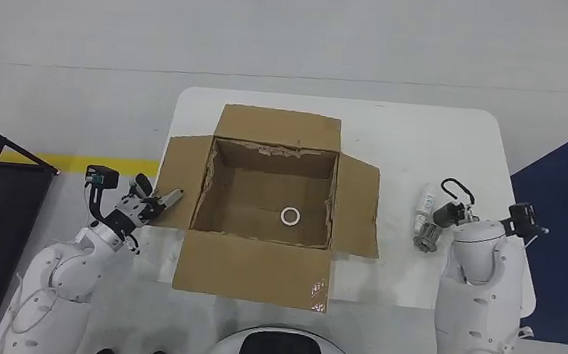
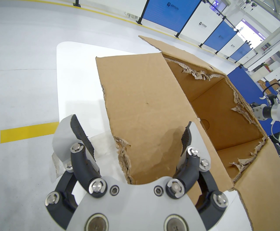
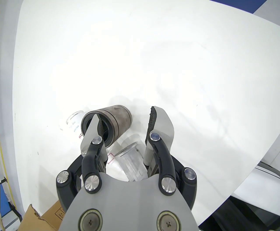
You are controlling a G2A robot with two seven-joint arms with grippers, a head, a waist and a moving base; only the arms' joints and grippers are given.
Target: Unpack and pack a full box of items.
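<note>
An open cardboard box [image 1: 257, 265] stands mid-table with its flaps spread; a white ring [image 1: 290, 216] lies on its floor. My left gripper [image 2: 131, 129] is open just above the box's torn left flap [image 2: 140, 105], at the table's left edge [image 1: 169, 198]. My right gripper [image 3: 124, 116] is open over a small cluster at the table's right side [image 1: 433, 225]: a dark metal cylinder [image 3: 116, 120] on its side, a clear labelled bottle [image 3: 73, 124] and a clear plastic cup [image 3: 131, 161]. Nothing is held between either pair of fingers.
The white table [image 1: 408, 137] has bare room behind and to the right of the box. In the top view the bottle [image 1: 425, 201] and cylinder [image 1: 423, 241] lie close to the right flap [image 1: 359, 208]. Grey floor surrounds the table.
</note>
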